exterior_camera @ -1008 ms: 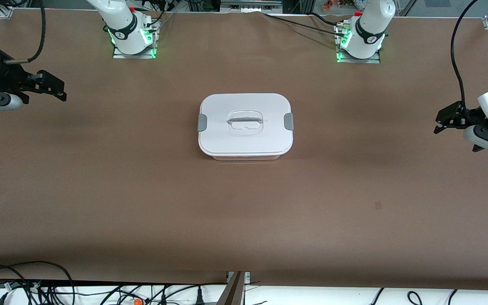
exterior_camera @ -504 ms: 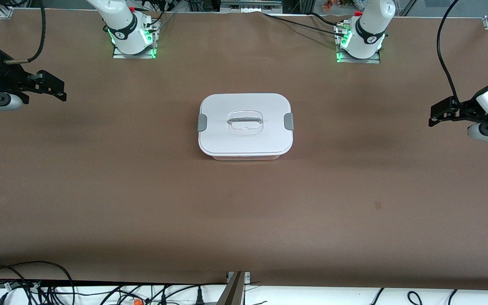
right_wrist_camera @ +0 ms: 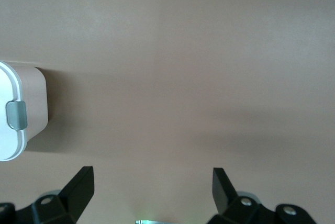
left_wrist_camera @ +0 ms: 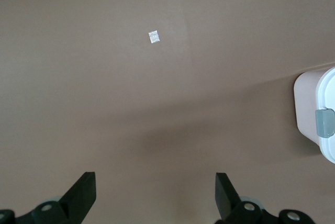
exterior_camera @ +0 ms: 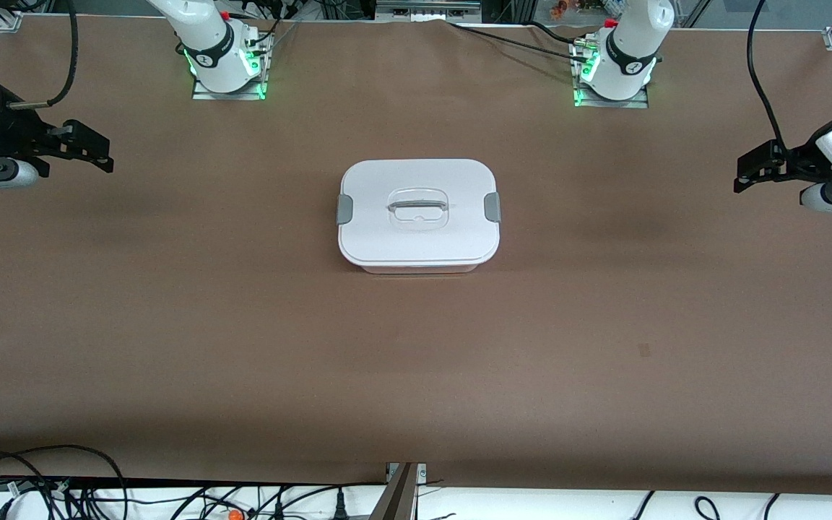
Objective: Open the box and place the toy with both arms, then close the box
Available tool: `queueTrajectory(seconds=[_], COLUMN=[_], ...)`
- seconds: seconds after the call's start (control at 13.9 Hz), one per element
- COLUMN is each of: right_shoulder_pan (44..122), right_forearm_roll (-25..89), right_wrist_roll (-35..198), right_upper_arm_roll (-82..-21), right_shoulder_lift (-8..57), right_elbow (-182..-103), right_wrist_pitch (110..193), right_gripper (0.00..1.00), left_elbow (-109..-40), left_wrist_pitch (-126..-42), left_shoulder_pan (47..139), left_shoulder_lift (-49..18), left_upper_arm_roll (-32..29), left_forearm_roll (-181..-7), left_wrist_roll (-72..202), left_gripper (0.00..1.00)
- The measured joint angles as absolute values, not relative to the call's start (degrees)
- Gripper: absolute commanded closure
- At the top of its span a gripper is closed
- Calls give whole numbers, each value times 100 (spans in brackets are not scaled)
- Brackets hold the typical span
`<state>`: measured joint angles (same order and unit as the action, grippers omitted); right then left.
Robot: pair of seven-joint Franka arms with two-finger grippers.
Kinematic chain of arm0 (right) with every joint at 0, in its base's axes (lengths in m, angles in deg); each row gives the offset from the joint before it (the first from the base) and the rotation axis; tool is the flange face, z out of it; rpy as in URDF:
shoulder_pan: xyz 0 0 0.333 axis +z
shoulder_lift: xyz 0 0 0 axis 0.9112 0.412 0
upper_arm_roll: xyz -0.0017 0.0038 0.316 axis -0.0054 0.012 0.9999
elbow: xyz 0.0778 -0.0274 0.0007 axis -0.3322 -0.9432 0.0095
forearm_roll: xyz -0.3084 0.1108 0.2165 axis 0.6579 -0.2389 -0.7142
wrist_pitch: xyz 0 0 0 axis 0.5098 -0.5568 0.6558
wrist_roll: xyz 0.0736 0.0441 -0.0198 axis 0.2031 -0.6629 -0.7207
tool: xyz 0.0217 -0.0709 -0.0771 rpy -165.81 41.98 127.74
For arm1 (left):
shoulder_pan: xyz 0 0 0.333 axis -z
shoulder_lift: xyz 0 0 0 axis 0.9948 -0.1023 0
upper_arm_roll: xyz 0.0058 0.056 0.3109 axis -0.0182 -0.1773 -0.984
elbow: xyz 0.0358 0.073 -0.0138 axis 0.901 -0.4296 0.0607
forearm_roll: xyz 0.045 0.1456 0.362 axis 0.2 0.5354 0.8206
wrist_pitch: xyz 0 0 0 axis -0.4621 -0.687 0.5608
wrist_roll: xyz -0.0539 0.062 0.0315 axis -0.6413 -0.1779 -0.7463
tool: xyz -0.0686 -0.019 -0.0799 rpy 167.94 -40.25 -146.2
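The box (exterior_camera: 418, 213) stands shut at the middle of the brown table, white lid on a pale pink tub, a grey clip (exterior_camera: 344, 209) at each end and a clear handle (exterior_camera: 417, 208) on top. The toy is not in view. My left gripper (exterior_camera: 745, 173) hangs open and empty over the table's left-arm end, well clear of the box. My right gripper (exterior_camera: 104, 156) hangs open and empty over the right-arm end. The left wrist view shows its open gripper (left_wrist_camera: 155, 185) and a box end (left_wrist_camera: 309, 110). The right wrist view shows its open gripper (right_wrist_camera: 152, 179) and the other box end (right_wrist_camera: 31, 110).
The arm bases (exterior_camera: 224, 68) (exterior_camera: 614, 72) stand along the table's edge farthest from the front camera. Cables (exterior_camera: 62, 491) lie past the nearest edge. A small white scrap (left_wrist_camera: 153, 36) and a small dark mark (exterior_camera: 643, 350) lie on the cloth.
My left gripper has drifted toward the base side of the table, still open. The right arm and the box have not moved.
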<state>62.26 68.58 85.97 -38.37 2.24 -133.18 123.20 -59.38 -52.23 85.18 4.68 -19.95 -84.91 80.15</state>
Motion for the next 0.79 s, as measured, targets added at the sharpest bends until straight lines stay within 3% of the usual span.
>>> queueTrajectory(seconds=[0.79], right_shoulder_pan=[6235], right_forearm_roll=[6858], right_wrist_roll=[8603], right_upper_arm_roll=[-3814], right_shoulder_lift=[224], right_elbow=[-13299], right_wrist_pitch=[12332], right_gripper=[0], left_elbow=[-6033], left_wrist_pitch=[-5221], left_shoulder_pan=[8359], left_shoulder_lift=[370], left_upper_arm_roll=[-2006], left_forearm_roll=[-8475], left_wrist_roll=[7924], left_gripper=[0])
